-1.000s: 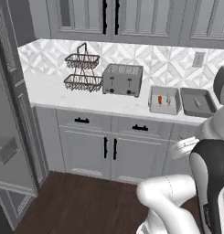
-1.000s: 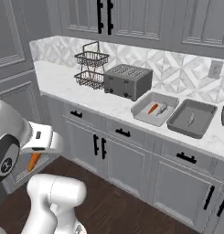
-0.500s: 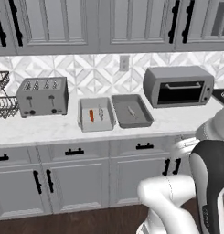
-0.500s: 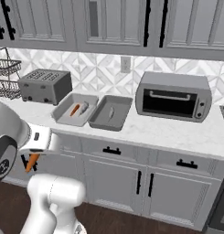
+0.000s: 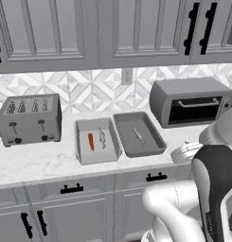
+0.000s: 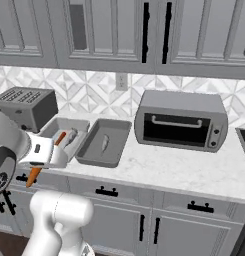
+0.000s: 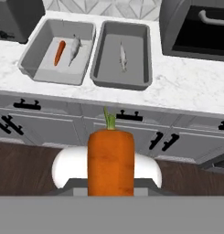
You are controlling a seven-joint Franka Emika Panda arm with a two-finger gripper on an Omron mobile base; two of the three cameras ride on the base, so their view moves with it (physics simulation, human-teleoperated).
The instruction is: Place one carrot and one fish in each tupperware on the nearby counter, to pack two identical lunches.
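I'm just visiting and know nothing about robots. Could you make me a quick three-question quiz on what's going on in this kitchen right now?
1. True or false: the left tupperware already holds both a carrot and a fish.
2. What lies in the right tupperware? A) a carrot alone B) a fish alone C) a carrot and a fish
3. Fill in: the robot's fingers are shut on a second ____.

Key:
1. True.
2. B: one fish, no carrot there yet.
3. Carrot: it is held in front of the counter, not yet over either tupperware. The toaster oven stands to the right.
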